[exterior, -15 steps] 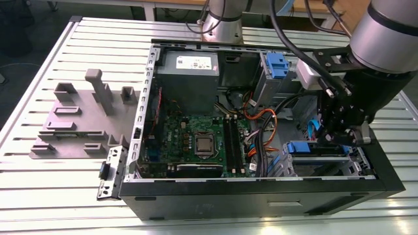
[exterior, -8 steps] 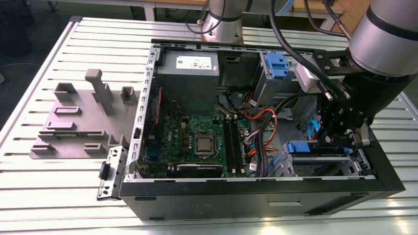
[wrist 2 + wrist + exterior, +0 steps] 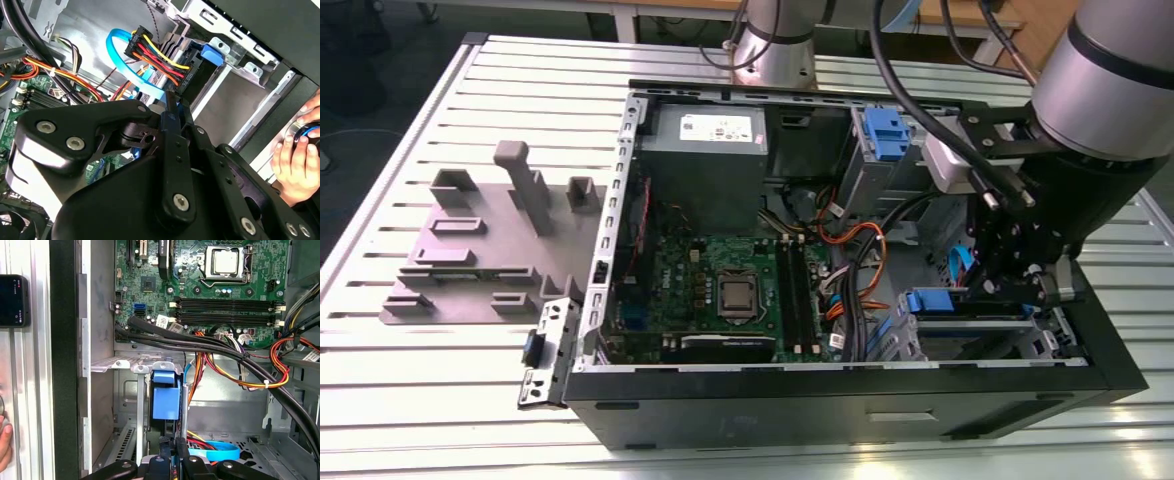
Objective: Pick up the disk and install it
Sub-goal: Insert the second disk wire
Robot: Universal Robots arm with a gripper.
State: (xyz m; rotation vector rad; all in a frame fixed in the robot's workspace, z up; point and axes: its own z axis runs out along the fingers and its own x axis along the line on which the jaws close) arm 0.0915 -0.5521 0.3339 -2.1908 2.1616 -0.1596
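**One disk, edge-on in the drive cage**

One blue-framed disk (image 3: 165,402) stands on edge in the metal drive cage (image 3: 125,365) of the open computer case (image 3: 854,390), at the corner on the exterior view's right. In the first wrist view its bright blue carrier end faces the camera, sunk between the cage rails, so it looks largely seated rather than lying loose on the bench (image 3: 427,380).

The tool (image 3: 172,452) sits just behind that blue end with its two black fingers (image 3: 164,450) drawn narrow, close together on what appears to be the carrier's rear edge; whether they truly clamp it or only press against it I cannot tell. In the exterior view the tool (image 3: 1021,285) hangs low inside the case over the same bay.

As a judgement: a hard drive is stiff, dense and fairly heavy, with smooth metal faces that would slip, and it dislikes knocks. The plastic carrier is the sensible place to hold, though it may flex and bind if pushed askew.

Orange, red and yellow power cables (image 3: 235,375) and a blue data cable (image 3: 215,450) lie near. A person's hand (image 3: 295,160) rests outside the case.
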